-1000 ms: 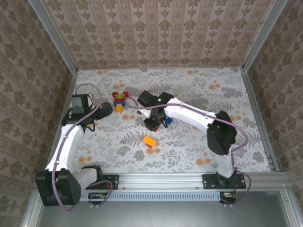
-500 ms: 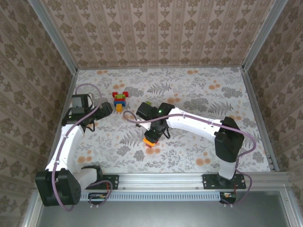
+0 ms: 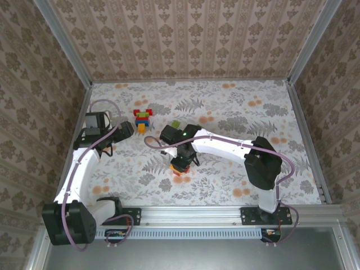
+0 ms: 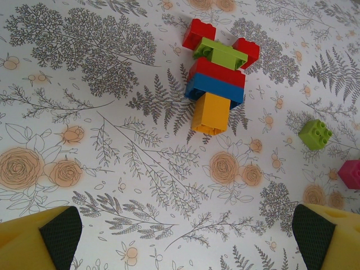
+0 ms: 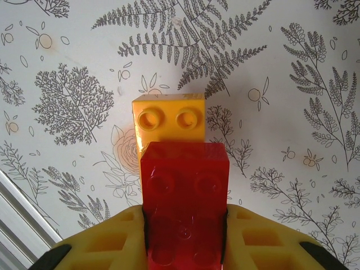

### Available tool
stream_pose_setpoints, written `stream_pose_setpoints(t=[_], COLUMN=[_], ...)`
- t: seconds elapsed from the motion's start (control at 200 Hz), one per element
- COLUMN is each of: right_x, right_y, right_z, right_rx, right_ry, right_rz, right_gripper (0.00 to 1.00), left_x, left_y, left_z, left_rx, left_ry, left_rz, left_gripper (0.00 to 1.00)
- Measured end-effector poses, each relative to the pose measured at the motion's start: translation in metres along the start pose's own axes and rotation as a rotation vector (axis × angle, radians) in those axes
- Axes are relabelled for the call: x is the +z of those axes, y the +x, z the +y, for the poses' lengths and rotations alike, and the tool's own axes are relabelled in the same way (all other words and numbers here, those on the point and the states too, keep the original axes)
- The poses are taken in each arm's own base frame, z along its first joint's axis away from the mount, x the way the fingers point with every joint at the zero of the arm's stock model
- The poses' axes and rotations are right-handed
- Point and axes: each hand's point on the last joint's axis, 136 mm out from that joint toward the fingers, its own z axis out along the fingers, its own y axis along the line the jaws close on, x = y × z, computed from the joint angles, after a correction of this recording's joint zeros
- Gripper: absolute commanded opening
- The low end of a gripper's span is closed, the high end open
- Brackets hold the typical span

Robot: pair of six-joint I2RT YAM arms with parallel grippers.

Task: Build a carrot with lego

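Top external, right tool (image 3: 179, 162), gripping red brick (image 5: 185, 191), reached orange brick (image 5: 169, 118)

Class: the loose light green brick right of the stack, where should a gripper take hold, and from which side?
Take the light green brick by two opposite side walls, coming straight down from above. It lies studs-up, small and square, so its walls are flat and free; the magenta brick nearby lies apart from it and probably leaves room.
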Motion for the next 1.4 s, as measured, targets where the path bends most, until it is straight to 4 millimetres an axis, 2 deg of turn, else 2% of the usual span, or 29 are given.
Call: stream_pose_setpoints(t=[0.255,0.63,0.9,1.4], right_x=[0.0,-0.008,0.002,0.003], right_y=[-0.001,-0.011,-0.011,-0.013], right_z=[0.0,0.0,0.001,0.002], right_rx=[-0.001,-0.019,-0.02,-0.026], right_ry=[0.0,0.001,-0.007,-0.012], right_rz=[-0.001,-0.035,-0.009,-0.012], right_gripper=[0.3,0.3,0.3,0.3], left_x=[0.0,0.0,0.0,0.0], left_y=[0.0,0.0,0.0,0.0], left_z=[0.0,0.0,0.0,0.0], left_rx=[0.0,0.0,0.0,0.0], left_ry=[0.0,0.0,0.0,0.0], left_rz=[0.0,0.0,0.0,0.0], left_gripper=[1.0,1.0,1.0,1.0])
